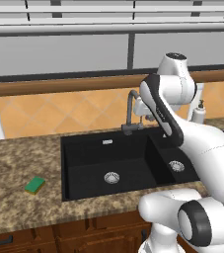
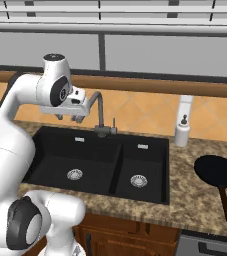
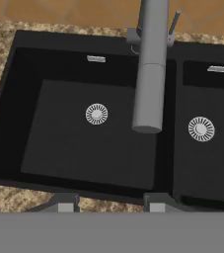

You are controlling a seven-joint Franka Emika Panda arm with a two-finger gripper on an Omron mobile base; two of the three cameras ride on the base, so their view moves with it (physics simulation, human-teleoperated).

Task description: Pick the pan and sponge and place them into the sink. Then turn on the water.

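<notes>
Gripper: above the sink's larger basin, just beside the faucet's spout.
Sink: directly below the hand, set into the counter.
Faucet: behind the divider between the basins, spout reaching over the larger basin, close under the hand.
Sponge: on the counter, well off to the hand's left, apart from the sink's edge.
Pan: on the counter, far to the hand's right, past the smaller basin.
Soap dispenser: on the counter behind the sink's right corner, between hand and pan.

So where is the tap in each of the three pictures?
Left base view: the tap stands behind the sink, centre of the picture, partly behind the white arm.
Right base view: the tap rises at the sink's back edge, left of centre.
Hand view: the tap runs down from the top, seen from above.
Shared landmark: the big basin's round silver drain.
</notes>
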